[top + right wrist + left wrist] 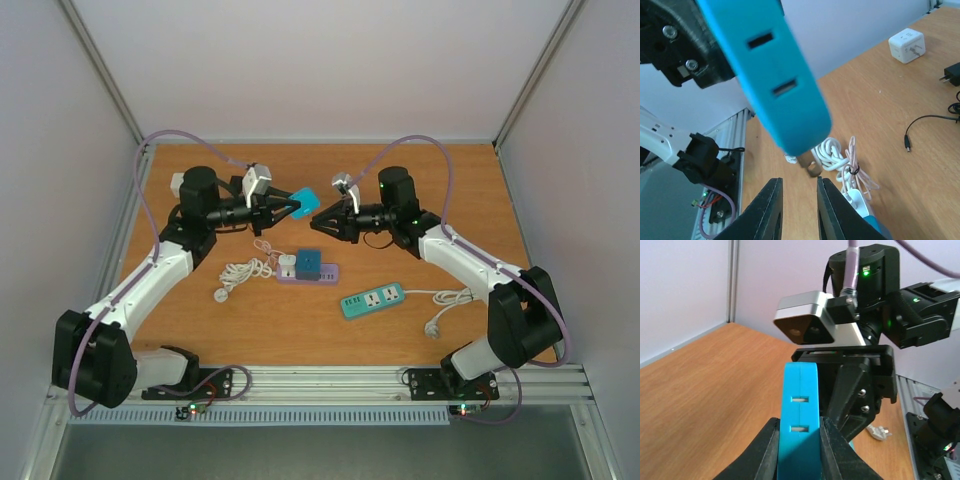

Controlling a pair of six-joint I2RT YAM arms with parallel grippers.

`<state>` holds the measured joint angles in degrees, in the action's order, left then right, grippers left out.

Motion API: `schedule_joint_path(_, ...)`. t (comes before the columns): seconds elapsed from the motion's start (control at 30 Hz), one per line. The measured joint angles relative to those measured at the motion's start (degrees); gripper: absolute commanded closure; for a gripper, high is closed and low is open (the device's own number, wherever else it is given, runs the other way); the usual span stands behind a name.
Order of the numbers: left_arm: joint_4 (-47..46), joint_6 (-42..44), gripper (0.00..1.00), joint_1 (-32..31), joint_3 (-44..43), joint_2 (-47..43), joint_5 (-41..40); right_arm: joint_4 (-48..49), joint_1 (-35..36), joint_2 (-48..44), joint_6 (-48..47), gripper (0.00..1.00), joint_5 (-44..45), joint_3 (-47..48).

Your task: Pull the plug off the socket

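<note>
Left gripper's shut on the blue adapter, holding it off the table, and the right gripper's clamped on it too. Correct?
Not quite. The left gripper is shut on the blue adapter, holding it off the table, but the right gripper is nearly shut, not clamped on it: the right wrist view shows its jaws empty, just short of the adapter's end.

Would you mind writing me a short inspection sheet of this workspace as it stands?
Surface: wooden table, flat.
Job's things: blue adapter held in the air; purple power strip lying flat, carrying a blue plug block and a white plug.
Clutter: teal power strip; white cube charger.
Grippers: left gripper shut on the blue adapter; right gripper nearly shut, close to the adapter's free end.
Cables: coiled white cable beside the purple strip; black lead; white cord from the teal strip.
Surroundings: pale walls; aluminium rail at the near edge.
</note>
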<state>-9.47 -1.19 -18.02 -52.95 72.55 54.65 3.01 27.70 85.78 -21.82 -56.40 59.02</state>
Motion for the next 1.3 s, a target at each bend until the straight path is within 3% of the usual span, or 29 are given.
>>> schedule_joint_path(0.8,-7.50,-7.37,0.86,-0.33,2.67,0.00,12.94,11.17,-0.17,0.24,9.68,0.78,-6.25,-0.74)
schedule_joint_path(1.3,-7.76,-7.56,0.85,-1.27,2.58,0.33,19.04,11.15,1.09,-3.04,7.76,0.77,-9.05,-0.98)
